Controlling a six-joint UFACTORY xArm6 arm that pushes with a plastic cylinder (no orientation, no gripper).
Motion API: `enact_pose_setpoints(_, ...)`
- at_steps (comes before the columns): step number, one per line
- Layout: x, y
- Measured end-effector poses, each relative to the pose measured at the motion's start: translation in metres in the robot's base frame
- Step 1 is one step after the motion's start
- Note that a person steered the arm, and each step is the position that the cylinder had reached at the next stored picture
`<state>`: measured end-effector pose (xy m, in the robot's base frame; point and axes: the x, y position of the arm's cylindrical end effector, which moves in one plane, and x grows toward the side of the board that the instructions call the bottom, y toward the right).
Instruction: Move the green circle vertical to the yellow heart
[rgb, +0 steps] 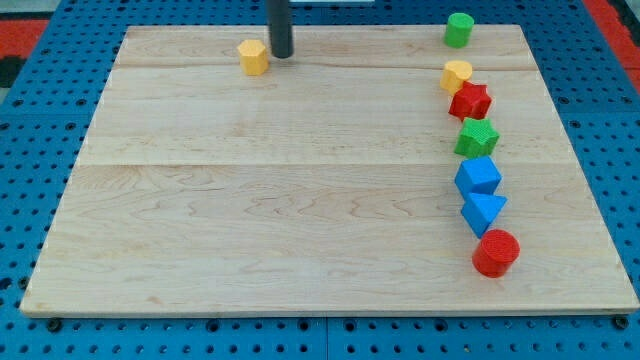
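Rod (279, 25) upper part cut off by frame top. Yellow heart (457, 74) lower right edge hidden behind red star (470, 101).

My tip (281, 55) beside yellow hexagon (253, 57), green circle (459, 29) apart

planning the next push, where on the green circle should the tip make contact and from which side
There is no gripper, so push rather than grip. Put my tip against the curved side wall of the green circle, probably from the view's right: the block is near the board's top edge, and the yellow heart lies just below.
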<state>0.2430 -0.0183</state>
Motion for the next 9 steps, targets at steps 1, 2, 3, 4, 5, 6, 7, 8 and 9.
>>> enact_pose_setpoints(1,-0.003,0.112)
enact_pose_setpoints(2,0.019,0.183)
enact_pose_setpoints(3,-0.012,0.232)
enact_pose_setpoints(4,-0.051,0.240)
enact_pose_setpoints(5,-0.052,0.240)
enact_pose_setpoints(6,-0.052,0.240)
enact_pose_setpoints(7,-0.042,0.183)
enact_pose_setpoints(8,-0.018,0.134)
enact_pose_setpoints(9,-0.011,0.224)
